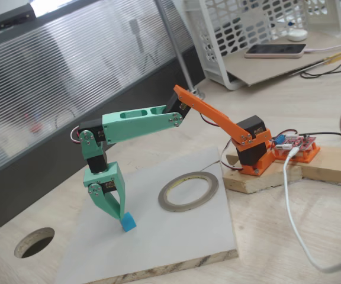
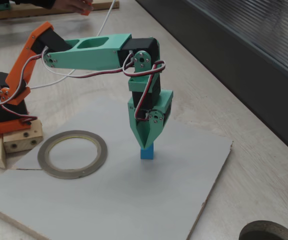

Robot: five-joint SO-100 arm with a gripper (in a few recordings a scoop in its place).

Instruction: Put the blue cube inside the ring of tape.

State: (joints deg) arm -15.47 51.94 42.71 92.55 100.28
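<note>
This looks like an office or hobby lab desk used as a robotics bench. A pale wooden tabletop (image 1: pixel 289 236) with a round cable hole (image 1: pixel 34 242) carries a white plastic basket (image 1: pixel 247 35), a smartphone (image 1: pixel 275 51), loose cables (image 1: pixel 295 219), and an exposed red circuit board (image 1: pixel 298 144) on scrap wooden blocks (image 1: pixel 277 174), beside a ribbed translucent partition (image 1: pixel 70 77).

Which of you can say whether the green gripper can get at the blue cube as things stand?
Probably yes. The gripper is already right over the blue cube, its closed fingertips still at the cube's top, and nothing lies between them. The ring of tape lies apart on the grey board, out of the way.
</note>
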